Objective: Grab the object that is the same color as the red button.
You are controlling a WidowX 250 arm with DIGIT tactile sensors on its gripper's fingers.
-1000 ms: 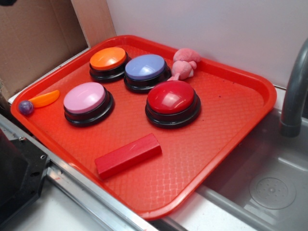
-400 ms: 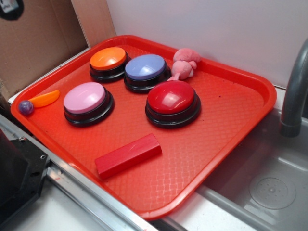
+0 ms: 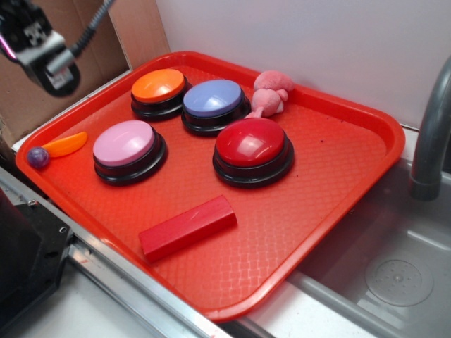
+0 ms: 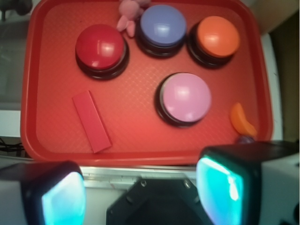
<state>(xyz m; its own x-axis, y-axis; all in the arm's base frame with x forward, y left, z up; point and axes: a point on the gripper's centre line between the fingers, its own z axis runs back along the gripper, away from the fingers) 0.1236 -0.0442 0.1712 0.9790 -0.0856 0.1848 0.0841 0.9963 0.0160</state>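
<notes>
A long red rectangular block (image 3: 187, 227) (image 4: 91, 121) lies flat near the tray's front edge. The red button (image 3: 251, 149) (image 4: 101, 48), a glossy dome on a black base, sits behind it at mid-tray. My gripper (image 4: 143, 192) hangs high above the tray's front-left side, well apart from the block. Its two teal-padded fingers stand wide apart with nothing between them. In the exterior view only part of the arm (image 3: 39, 44) shows at the top left; the fingers are in frame there.
The red tray (image 3: 352, 176) also holds an orange button (image 3: 158, 90), a blue button (image 3: 213, 103), a pink button (image 3: 127, 148), a pink plush toy (image 3: 270, 91), an orange wedge (image 3: 65, 144) and a purple ball (image 3: 37, 156). A sink (image 3: 394, 274) and grey faucet (image 3: 431, 134) lie right.
The arm has come into the exterior view at the top left, moving right and down. Everything on the tray has stayed put.
</notes>
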